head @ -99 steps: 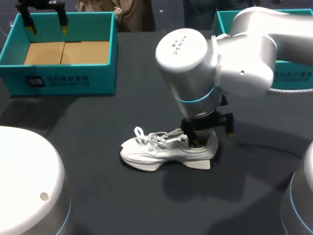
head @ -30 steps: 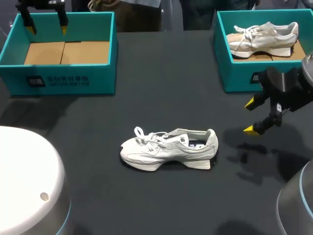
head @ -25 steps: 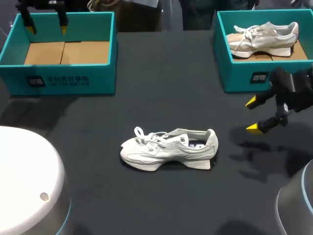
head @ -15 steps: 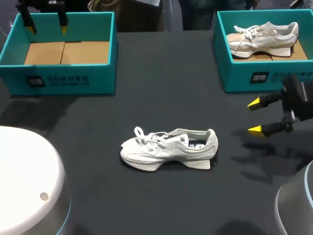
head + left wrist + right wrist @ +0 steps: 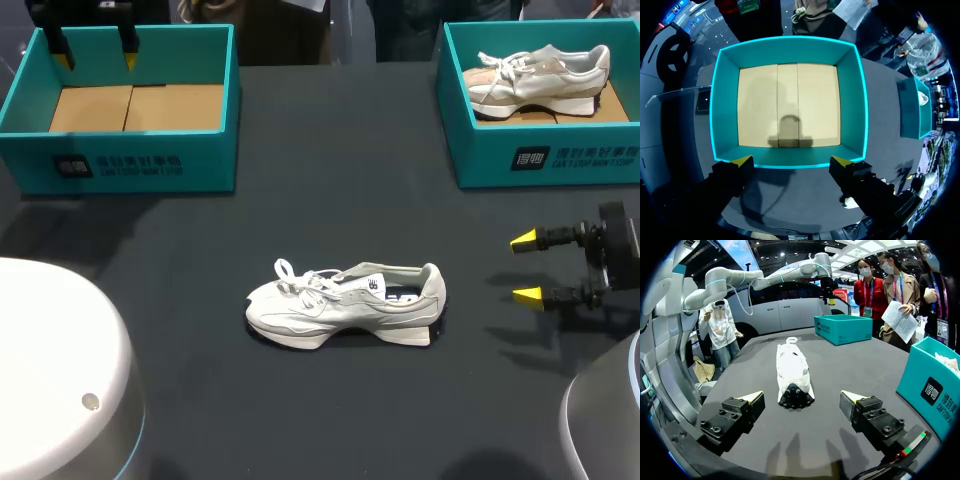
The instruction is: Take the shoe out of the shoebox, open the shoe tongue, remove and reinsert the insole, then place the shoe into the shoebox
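A white sneaker [image 5: 345,303] stands on its sole in the middle of the black table, toe toward my left. In the right wrist view the sneaker [image 5: 792,371] lies well ahead of my right gripper [image 5: 802,399], heel nearest. My right gripper [image 5: 527,268] hovers open and empty to the shoe's right. My left gripper [image 5: 95,55] hangs open over the empty teal shoebox [image 5: 130,160] at the back left. In the left wrist view the left gripper [image 5: 791,161] stands above the box's [image 5: 790,50] near wall, looking down on its bare cardboard floor.
A second teal shoebox [image 5: 540,160] at the back right holds another pale sneaker [image 5: 540,78]. In the right wrist view that box [image 5: 935,385] stands close beside my right gripper. The far teal box [image 5: 842,329] sits beyond the shoe.
My right gripper has pulled away from the shoe to the right, turning so its fingers point left at the shoe. The shoe and left arm have stayed put.
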`<act>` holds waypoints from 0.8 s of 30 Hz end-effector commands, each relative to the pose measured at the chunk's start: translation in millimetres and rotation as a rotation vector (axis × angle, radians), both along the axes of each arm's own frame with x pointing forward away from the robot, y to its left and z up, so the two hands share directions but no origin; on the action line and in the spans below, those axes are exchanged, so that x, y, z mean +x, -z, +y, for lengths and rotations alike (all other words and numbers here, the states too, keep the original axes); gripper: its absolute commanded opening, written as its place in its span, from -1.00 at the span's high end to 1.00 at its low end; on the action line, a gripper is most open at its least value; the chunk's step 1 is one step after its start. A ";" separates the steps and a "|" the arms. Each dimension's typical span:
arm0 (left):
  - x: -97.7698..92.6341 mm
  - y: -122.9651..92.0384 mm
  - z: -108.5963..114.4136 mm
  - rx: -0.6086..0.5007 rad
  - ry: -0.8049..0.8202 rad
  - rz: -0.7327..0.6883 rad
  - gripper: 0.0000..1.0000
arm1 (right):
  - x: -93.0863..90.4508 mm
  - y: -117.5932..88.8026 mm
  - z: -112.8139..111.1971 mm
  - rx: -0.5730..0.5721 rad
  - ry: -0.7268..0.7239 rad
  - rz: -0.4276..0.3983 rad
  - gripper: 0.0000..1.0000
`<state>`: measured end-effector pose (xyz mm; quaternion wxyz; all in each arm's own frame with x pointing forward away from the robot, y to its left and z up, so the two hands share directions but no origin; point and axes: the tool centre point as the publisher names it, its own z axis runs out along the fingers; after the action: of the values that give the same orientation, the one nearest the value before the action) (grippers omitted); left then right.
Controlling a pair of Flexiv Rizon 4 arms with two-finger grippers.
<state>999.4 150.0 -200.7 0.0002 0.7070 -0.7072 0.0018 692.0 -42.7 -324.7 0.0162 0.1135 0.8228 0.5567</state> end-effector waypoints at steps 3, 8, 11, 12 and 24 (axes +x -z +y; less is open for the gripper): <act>0.2 -0.1 0.0 0.001 0.000 0.001 -1.00 | -2.0 18.9 1.4 0.070 0.013 -0.014 -1.00; 0.2 -0.1 0.0 0.001 0.000 0.001 -1.00 | -3.6 26.9 4.4 0.055 -0.001 -0.040 -1.00; 0.2 -0.1 0.0 0.001 0.000 0.001 -1.00 | -4.9 30.4 6.0 0.051 -0.007 -0.054 -1.00; 0.2 -0.1 0.0 0.001 0.000 0.001 -1.00 | -5.4 31.3 6.5 0.051 -0.007 -0.056 -1.00; 0.2 -0.1 0.0 0.001 0.000 0.001 -1.00 | -9.1 41.4 14.4 0.029 0.003 -0.096 -1.00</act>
<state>999.4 150.0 -200.7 0.0002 0.7070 -0.7072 0.0018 684.7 -33.0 -366.1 0.0512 0.0879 0.8122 0.5745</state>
